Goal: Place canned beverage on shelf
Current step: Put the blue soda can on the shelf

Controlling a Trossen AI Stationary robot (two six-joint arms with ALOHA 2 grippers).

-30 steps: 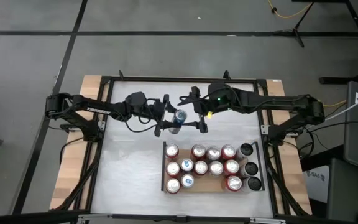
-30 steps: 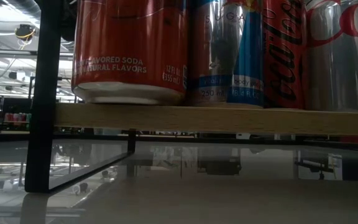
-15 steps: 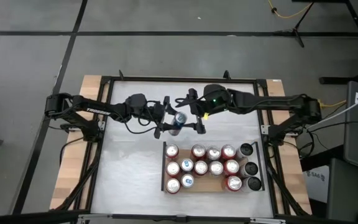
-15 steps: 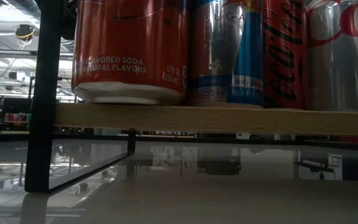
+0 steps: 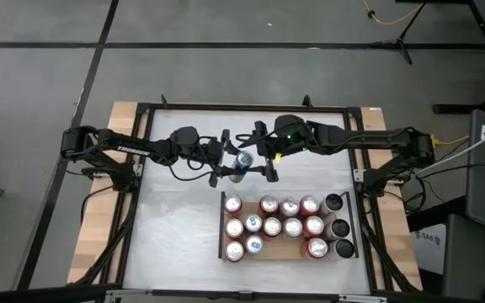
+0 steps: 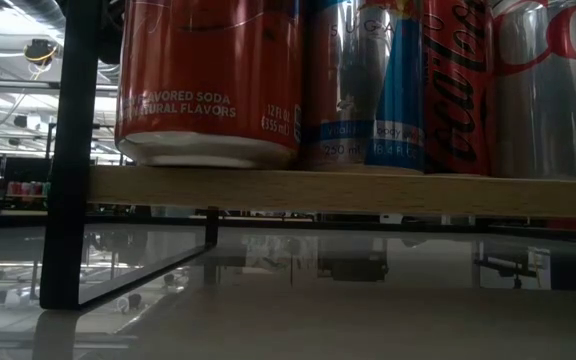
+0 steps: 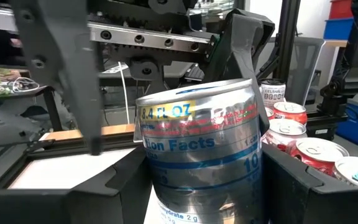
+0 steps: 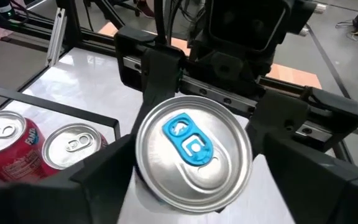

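While the left gripper (image 5: 222,164) clamps the blue-tabbed silver can (image 5: 242,160), the right gripper (image 5: 263,158) straddles it wide; closing off-centre could knock it loose.

From above, both my arms are matte black, built of slim jointed links. The left arm (image 5: 120,150) carries white lettering along its forearm link, and a thin black cable loops beside it. The right arm (image 5: 369,139) shows a small green light and a yellow tag near its wrist. My left claw (image 5: 223,157) and right claw (image 5: 269,151) each have flat black fingers on a toothed rail with small screws.
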